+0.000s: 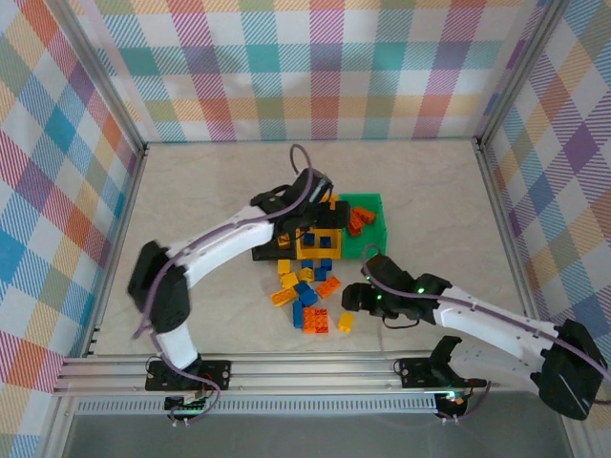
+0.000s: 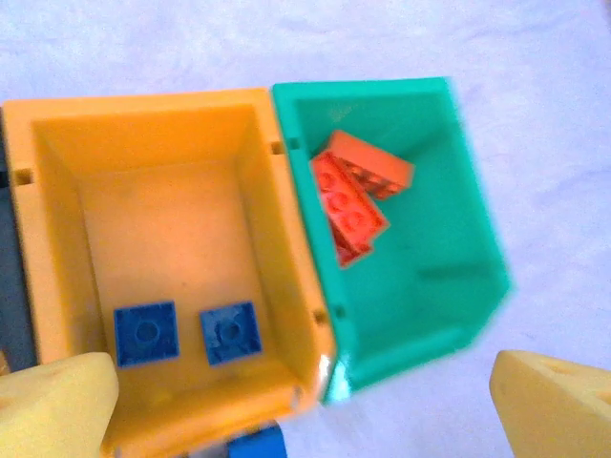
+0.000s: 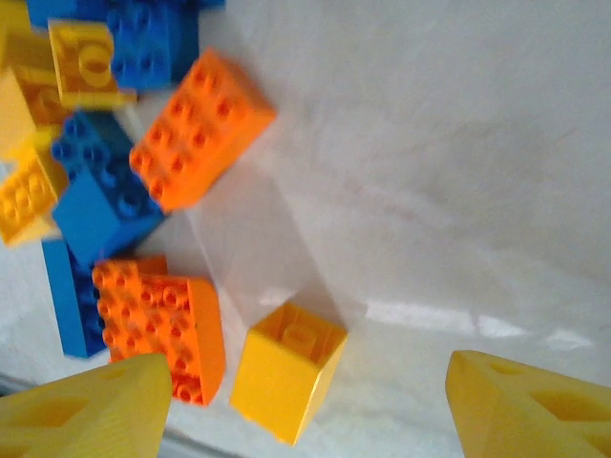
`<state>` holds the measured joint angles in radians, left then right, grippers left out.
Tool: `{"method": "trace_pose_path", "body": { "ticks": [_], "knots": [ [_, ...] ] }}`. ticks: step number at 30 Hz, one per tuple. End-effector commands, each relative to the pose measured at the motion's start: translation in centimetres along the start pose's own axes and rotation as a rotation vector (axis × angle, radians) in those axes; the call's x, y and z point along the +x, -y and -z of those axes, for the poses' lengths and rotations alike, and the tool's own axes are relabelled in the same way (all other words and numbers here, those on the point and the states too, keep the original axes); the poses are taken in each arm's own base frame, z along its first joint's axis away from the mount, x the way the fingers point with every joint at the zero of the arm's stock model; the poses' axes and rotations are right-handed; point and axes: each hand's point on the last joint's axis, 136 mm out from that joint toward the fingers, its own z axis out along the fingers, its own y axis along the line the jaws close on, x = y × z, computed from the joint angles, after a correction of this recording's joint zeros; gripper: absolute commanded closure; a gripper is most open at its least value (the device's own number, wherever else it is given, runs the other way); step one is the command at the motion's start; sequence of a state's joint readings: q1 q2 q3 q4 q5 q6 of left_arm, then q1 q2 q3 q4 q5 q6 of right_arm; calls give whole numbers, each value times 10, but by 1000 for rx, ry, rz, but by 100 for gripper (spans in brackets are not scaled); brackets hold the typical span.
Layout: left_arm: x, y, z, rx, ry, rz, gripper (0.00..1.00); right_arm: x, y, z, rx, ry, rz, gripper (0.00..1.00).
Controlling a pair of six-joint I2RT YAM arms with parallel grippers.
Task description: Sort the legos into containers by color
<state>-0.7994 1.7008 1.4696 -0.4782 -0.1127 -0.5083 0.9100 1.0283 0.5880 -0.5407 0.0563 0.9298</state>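
Three open-topped rectangular plastic bins are set in a row on the pale desk [image 1: 191, 200]. The black bin [image 1: 265, 255] is placed at the left. The yellow bin [image 2: 162, 143] is in the middle, touching the green bin [image 2: 430, 286] at the right.

Two small blue studded bricks [image 2: 145, 334] are laid side by side in the yellow bin. Three orange studded bricks [image 2: 358, 196] are laid in the green bin, partly on one another.

A loose heap of mixed plastic bricks [image 1: 307, 296] is spread before the bins, nearer the arm bases. At its right edge a small yellow brick [image 3: 284, 370] is found just beside a flat orange brick [image 3: 162, 329].

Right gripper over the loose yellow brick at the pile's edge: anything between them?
Nothing visible. The right gripper is open above the yellow brick, with no object between them. An orange brick lies close beside it, on one finger's side, and might crowd the close. I can't tell whether the two bricks touch.
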Motion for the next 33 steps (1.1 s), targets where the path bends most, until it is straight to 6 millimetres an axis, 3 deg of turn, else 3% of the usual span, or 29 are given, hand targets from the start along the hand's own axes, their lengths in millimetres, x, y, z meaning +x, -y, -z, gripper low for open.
{"method": "trace_pose_path", "body": {
  "ticks": [1, 9, 15, 20, 23, 28, 33],
  "knots": [
    [5, 12, 55, 90, 74, 1, 0, 18, 1, -13, 79, -47, -2, 23],
    [73, -70, 97, -36, 99, 60, 0, 31, -4, -44, 187, -78, 49, 28],
    [106, -112, 113, -109, 102, 80, 0, 25, -5, -48, 205, -56, 73, 46],
    [123, -140, 123, -176, 117, 86, 0, 23, -12, -49, 190, -59, 93, 67],
    [130, -157, 129, -228, 129, 89, 0, 5, -40, -35, 114, -1, 177, 75],
    [141, -182, 141, -304, 151, 120, 0, -45, -122, -17, -26, 57, 346, 78],
    [153, -193, 152, -287, 164, 165, 0, -119, -185, -34, -117, 119, 383, 78]
  ]
}}
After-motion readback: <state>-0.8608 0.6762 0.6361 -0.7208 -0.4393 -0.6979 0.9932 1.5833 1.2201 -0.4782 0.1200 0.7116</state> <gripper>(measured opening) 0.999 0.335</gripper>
